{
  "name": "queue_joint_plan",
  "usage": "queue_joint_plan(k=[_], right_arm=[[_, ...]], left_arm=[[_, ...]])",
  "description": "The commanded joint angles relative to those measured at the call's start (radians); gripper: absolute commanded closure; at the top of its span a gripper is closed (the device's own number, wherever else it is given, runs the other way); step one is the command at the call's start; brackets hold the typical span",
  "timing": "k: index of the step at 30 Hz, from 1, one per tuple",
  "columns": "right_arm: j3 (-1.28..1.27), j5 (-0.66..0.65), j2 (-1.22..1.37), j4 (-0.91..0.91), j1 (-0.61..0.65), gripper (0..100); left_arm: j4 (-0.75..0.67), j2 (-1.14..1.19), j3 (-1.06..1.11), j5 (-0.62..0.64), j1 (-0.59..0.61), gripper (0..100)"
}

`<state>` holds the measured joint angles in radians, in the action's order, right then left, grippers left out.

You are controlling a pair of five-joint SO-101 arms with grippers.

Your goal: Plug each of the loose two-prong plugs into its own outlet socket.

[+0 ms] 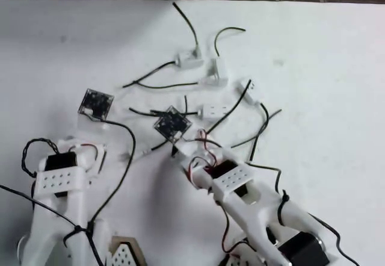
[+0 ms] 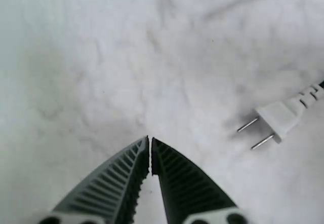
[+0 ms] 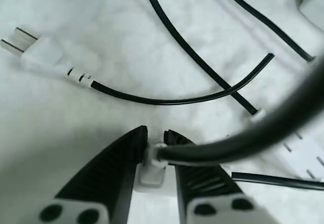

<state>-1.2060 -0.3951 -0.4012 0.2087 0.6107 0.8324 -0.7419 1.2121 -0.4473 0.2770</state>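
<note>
My right gripper [image 3: 154, 135] is shut on a white plug [image 3: 151, 169] whose thick black cord [image 3: 263, 127] leads away from the jaws. On the white table beyond it lies a loose white two-prong plug [image 3: 43, 50] with a curved black cord. My left gripper [image 2: 150, 141] is shut and holds nothing, just above the bare cloth. A white two-prong plug [image 2: 278, 120] lies off to its side, prongs towards the gripper. In the high view the left gripper [image 1: 101, 156] sits to the left and the right gripper [image 1: 178, 150] near the table's middle, with white outlet sockets [image 1: 210, 111] beyond.
More white sockets [image 1: 189, 60], [image 1: 215, 73], [image 1: 249, 90] with short black cords lie scattered at the back. Two black square camera boards are mounted on the grippers. Black cables [image 1: 123, 163] cross the table between the arms.
</note>
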Motion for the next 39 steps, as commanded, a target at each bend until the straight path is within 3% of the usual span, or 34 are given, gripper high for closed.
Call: queue_joint_plan(k=[1,12,17,20,31,39], right_arm=[[-0.023,-0.023,0.010,0.012,-0.024,98.1],[-0.018,-0.015,-0.008,0.005,-0.054,97.5],[-0.005,0.005,-0.091,0.012,-0.045,90.9],[-0.005,0.041,-0.137,0.015,-0.045,98.3],[0.190,0.049,-0.328,0.231,-0.048,98.1],[0.287,0.051,-0.266,0.374,-0.047,98.1]], left_arm=[[-0.011,-0.018,0.000,-0.009,0.007,97],[-0.011,-0.018,0.000,-0.009,0.007,97],[-0.011,-0.018,0.000,-0.009,0.007,97],[-0.011,-0.018,0.000,-0.009,0.007,97],[-0.015,-0.022,0.014,-0.046,0.007,97],[-0.018,-0.024,0.020,-0.049,0.007,97]])
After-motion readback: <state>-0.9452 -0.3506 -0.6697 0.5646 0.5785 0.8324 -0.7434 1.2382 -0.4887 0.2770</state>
